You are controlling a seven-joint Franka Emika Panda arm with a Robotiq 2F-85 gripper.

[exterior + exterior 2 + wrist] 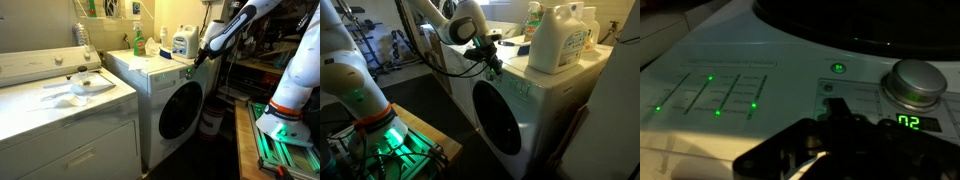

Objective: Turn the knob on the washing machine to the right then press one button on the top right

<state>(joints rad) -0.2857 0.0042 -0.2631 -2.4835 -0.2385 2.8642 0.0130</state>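
Looking at an exterior view, you have the black two-fingered gripper (200, 57) at the front top corner of the white front-loading washing machine (152, 95). It sits at about 1 o'clock from the machine's round dark glass door (180, 110) ringed in silver. A white-and-blue plastic detergent jug (182, 42) stands on the lid just behind. The fingers are pressed together.

In an exterior view from the front, the gripper (492, 62) hangs over the control strip at 12 o'clock of the door (500, 128), very near the panel.

In the wrist view the round brushed-silver knob (915, 82) sits at 2 o'clock from the gripper (830, 150), not between its fingers, and the fingers are shut. A green display (908, 122) showing 02 lies against the knob, and small green lights (715, 100) dot the panel at 10 o'clock.

If you close now, you would catch nothing, as the fingers are already shut. The knob looks smooth and may slip in a shallow pinch.
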